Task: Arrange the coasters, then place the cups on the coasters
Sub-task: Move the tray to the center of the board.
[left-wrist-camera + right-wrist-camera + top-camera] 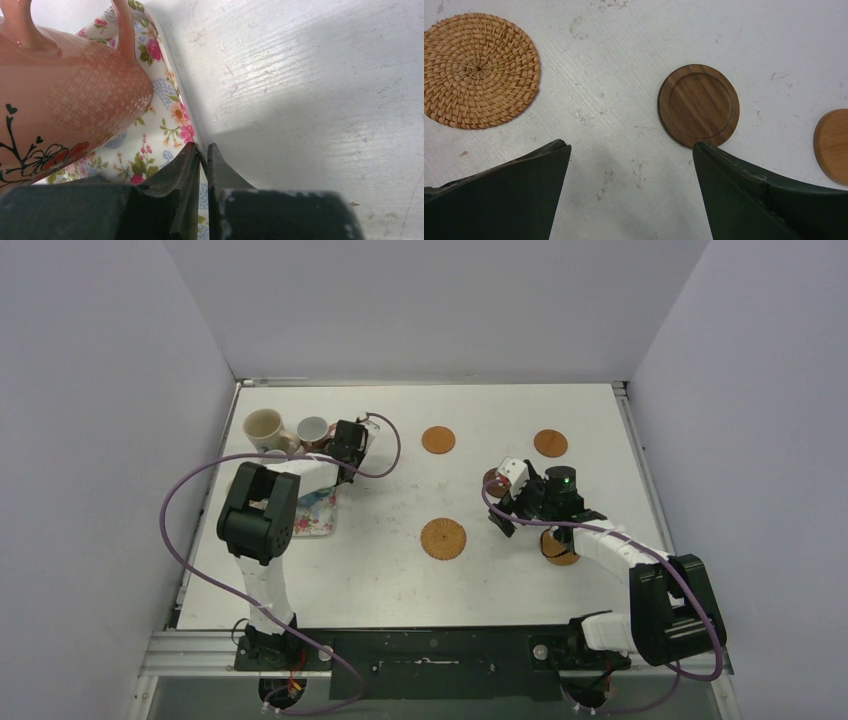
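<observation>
Fingers of my left hand (202, 151) are pressed together with only a sliver between them. The raised rim of the flowered tray (165, 125) runs straight into that sliver, so I judge I have the tray pinched by its edge, probably to steady or shift it. The pink cup (65, 95) rests on the tray just beside my fingers, untouched. The frame cuts it off, so I cannot tell whether it stands upright.

My right hand (630, 147) is spread as wide as it goes and holds nothing. It hangs over bare table (624, 30) with the brown coaster (699, 105) just past one fingertip, and is just waiting there. A woven coaster (480, 71) lies well off to the other side, and an orange coaster (833, 145) is cut by the frame edge.

From above, the cream cup (264, 429) and the white cup (313, 430) sit at the table's far left corner, near my left wrist. My left arm covers most of the tray and all of the pink cup there. My right arm hides most of another coaster (558, 550). No cup that I can see is on a coaster yet.
</observation>
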### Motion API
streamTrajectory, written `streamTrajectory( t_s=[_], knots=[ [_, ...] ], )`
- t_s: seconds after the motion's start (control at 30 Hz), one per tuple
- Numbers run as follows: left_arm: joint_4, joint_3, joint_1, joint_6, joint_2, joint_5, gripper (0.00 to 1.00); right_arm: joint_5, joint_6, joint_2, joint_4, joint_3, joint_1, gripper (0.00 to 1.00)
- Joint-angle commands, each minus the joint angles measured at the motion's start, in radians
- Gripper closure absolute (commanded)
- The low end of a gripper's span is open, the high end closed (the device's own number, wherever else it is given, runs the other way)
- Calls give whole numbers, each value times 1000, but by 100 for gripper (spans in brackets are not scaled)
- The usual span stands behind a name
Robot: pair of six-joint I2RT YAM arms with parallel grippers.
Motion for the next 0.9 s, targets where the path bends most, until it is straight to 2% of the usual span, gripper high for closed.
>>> streamTrajectory(
  t_s=[0.0,0.03,0.13,0.2,0.37,0.57,0.67,0.7,0.73,0.77,0.87],
  knots=[
    [24,-3,-1,9,-62,61,98,-16,-12,1,22,15,6,0],
    [29,-6,-1,7,-76,63,95,-16,-12,0,20,15,6,0],
    [51,-5,-1,-5,-111,47,69,-14,-13,-3,21,14,5,0],
    [55,6,-1,-13,-127,33,55,-12,-13,-5,22,12,6,0],
    [31,40,-2,-22,-148,20,44,-9,-13,-4,23,12,6,0],
    [-25,51,-12,-26,-219,47,36,-9,-13,0,26,12,7,0],
    [-59,42,-27,-33,-284,83,20,-9,-15,3,28,12,5,0],
    [-71,40,-35,-37,-310,94,19,-9,-15,5,28,12,5,0],
    [-84,38,-39,-40,-336,107,6,-9,-15,5,28,12,7,0],
    [-94,35,-43,-43,-363,116,3,-10,-15,7,28,13,6,0],
    [-126,29,-47,-52,-461,135,3,-9,-17,7,26,14,6,0]
  ],
)
